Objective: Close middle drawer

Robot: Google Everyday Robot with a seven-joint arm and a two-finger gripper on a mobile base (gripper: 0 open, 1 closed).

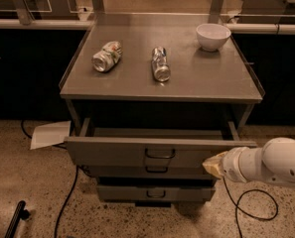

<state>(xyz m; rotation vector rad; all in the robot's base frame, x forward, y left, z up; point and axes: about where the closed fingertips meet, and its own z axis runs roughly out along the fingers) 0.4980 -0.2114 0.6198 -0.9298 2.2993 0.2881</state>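
The middle drawer (137,152) is a wide grey metal drawer with a small dark loop handle (160,153) at its centre. It stands pulled out from the grey cabinet (87,90), and its inside looks empty. My gripper (214,165) comes in from the right on a white arm (271,165). Its yellowish tip rests against the right end of the drawer's front panel, below the top edge. Two narrower-looking drawer fronts (156,194) with like handles sit below the open drawer.
On the cabinet top lie two crushed cans (107,56) (161,63), and a white bowl (213,36) stands there too. A sheet of paper (50,134) and black cables (70,197) lie on the speckled floor to the left. A cable loop (251,202) lies under my arm.
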